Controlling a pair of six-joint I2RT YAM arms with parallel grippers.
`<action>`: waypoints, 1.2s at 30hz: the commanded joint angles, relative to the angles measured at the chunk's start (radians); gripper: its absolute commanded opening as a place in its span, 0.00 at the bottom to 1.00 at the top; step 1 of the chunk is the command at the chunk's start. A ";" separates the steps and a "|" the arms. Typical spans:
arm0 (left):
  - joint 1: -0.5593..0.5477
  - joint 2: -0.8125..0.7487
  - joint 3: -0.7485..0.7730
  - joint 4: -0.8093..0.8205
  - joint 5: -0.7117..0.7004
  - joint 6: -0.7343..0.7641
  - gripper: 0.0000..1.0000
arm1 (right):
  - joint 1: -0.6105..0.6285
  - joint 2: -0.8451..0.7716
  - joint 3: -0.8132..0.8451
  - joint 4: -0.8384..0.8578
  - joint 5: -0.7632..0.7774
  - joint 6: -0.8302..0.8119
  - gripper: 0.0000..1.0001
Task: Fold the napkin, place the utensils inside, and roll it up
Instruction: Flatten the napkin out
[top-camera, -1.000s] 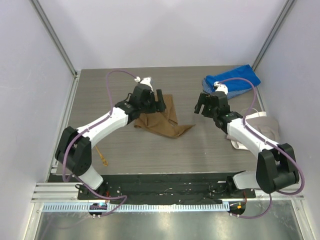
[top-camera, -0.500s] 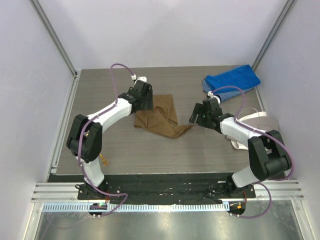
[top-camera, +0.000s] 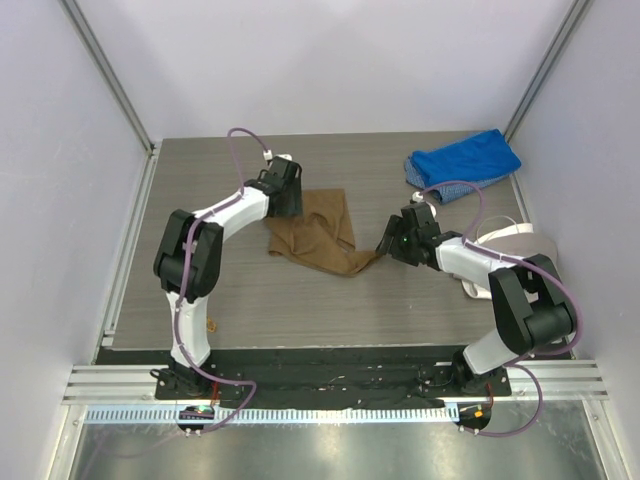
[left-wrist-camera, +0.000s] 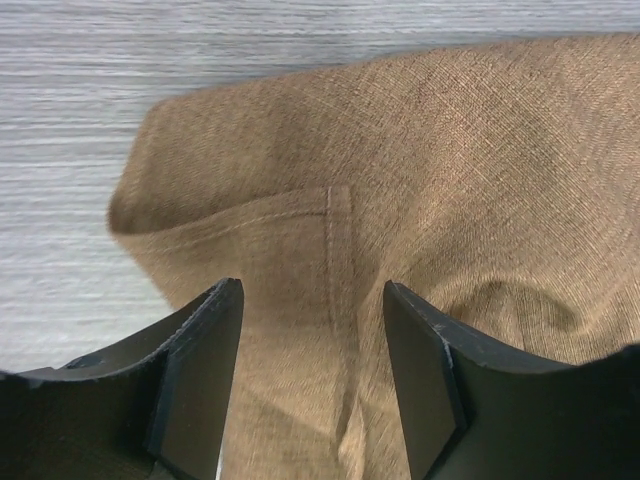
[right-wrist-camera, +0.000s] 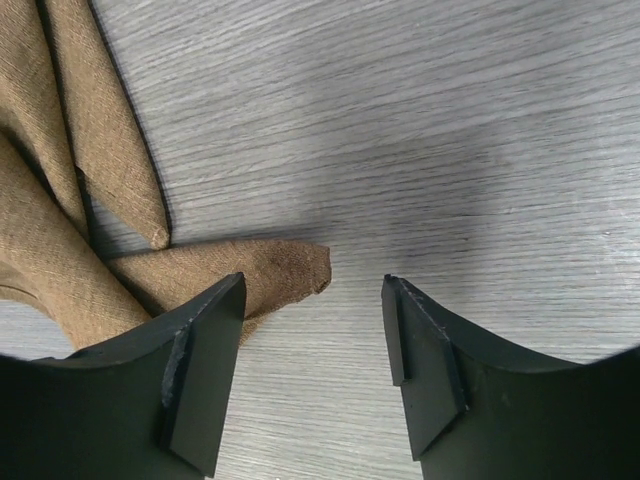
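The tan-brown napkin (top-camera: 322, 230) lies crumpled and partly folded at the table's middle. My left gripper (top-camera: 289, 204) is open at its upper-left edge. In the left wrist view the open gripper (left-wrist-camera: 311, 290) straddles a hemmed fold of the napkin (left-wrist-camera: 450, 150), holding nothing. My right gripper (top-camera: 388, 243) is open at the napkin's pointed right corner. In the right wrist view that gripper (right-wrist-camera: 313, 285) stands low over the table, with the napkin's corner tip (right-wrist-camera: 290, 268) beside its left finger (right-wrist-camera: 205, 360). The gold spoon (top-camera: 209, 322) lies near the front left, partly behind the left arm.
A blue cloth (top-camera: 465, 162) lies at the back right. A beige-and-white cap-like item (top-camera: 522, 244) sits at the right edge, behind the right arm. White walls close in the table on three sides. A metal rail runs along the left edge (top-camera: 128, 250).
Both arms have closed in on the napkin. The left gripper dropped onto its upper-left edge. The right gripper moved left and down to its right corner tip. The napkin has barely moved.
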 joint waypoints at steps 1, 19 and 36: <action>0.024 0.027 0.048 0.047 0.036 -0.012 0.61 | 0.007 0.003 0.002 0.046 -0.004 0.020 0.64; 0.059 0.067 0.074 0.102 0.064 -0.030 0.50 | 0.009 0.043 0.025 0.048 -0.002 0.019 0.50; 0.064 0.053 0.060 0.125 0.036 -0.037 0.30 | 0.007 0.055 0.038 0.060 -0.045 0.031 0.49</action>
